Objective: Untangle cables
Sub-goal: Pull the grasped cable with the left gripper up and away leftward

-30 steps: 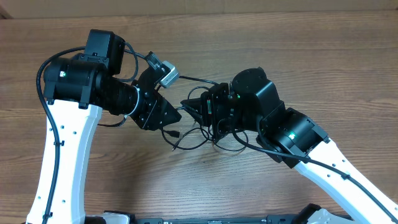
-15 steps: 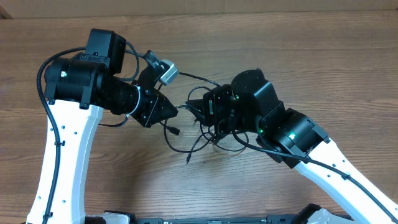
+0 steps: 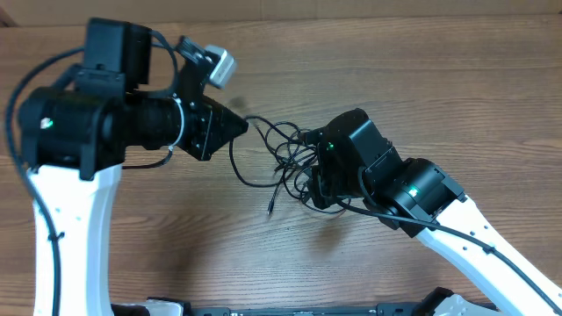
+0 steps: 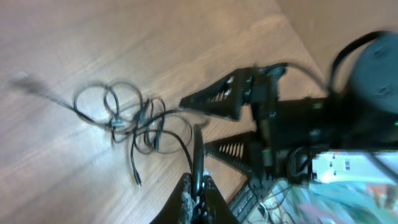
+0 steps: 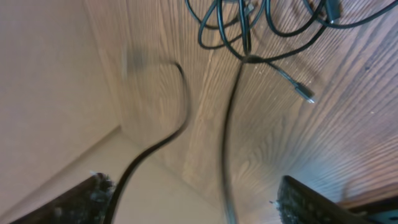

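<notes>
The cables (image 3: 279, 158) are thin black cords lying in a loose tangle on the wooden table (image 3: 457, 79) between the two arms. My left gripper (image 3: 239, 125) is lifted at the left of the tangle. In the left wrist view the left gripper (image 4: 198, 194) is shut on one cable strand (image 4: 198, 155), which runs away to the tangled cables (image 4: 134, 118). My right gripper (image 3: 307, 167) sits at the right of the tangle. In its own view the right gripper (image 5: 199, 202) stands wide open; two loose strands (image 5: 227, 149) pass between the fingers without being pinched.
One free plug end (image 3: 270, 211) trails toward the front of the table, and a silver plug (image 5: 305, 93) shows in the right wrist view. A cardboard wall (image 3: 351, 7) runs along the table's far edge. Thicker black arm wires (image 3: 75, 189) hang by the left arm.
The right gripper has opened and let go of the cables. The left gripper shut on a strand, then rose, pulling it out of the tangle.
</notes>
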{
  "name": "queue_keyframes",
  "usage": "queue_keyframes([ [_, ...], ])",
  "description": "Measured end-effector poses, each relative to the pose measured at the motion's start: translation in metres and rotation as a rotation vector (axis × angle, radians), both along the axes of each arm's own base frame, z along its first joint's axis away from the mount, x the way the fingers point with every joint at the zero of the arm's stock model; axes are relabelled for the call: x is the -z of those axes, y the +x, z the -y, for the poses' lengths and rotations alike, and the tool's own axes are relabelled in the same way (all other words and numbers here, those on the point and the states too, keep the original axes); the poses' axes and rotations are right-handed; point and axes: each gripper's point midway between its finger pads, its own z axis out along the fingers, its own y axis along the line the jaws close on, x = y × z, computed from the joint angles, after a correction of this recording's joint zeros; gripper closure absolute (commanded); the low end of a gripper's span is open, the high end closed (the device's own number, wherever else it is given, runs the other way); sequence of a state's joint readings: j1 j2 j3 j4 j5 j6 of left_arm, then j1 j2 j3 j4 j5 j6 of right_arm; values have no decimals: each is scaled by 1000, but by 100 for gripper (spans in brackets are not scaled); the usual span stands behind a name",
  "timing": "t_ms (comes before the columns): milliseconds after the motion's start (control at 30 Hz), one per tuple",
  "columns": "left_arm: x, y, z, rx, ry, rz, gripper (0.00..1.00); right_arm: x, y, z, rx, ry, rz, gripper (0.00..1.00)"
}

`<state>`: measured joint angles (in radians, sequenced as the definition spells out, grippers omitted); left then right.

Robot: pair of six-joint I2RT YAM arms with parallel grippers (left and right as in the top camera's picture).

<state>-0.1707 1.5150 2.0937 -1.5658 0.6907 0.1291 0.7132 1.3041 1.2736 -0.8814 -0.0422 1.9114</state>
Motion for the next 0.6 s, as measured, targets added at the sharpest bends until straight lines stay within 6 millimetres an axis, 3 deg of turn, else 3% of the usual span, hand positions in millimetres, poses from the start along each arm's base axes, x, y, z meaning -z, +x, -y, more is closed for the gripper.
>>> queue_keyframes([
  [67,-15,0,0,-8,-14,47,96,0,1,2,-19,-22,19,0],
  [300,-69,9,0,-77,-90,209,96,4,0,7,-191,-157,121,0],
  [600,-110,24,-1,-185,-201,285,96,32,-31,35,-455,-393,80,0],
])
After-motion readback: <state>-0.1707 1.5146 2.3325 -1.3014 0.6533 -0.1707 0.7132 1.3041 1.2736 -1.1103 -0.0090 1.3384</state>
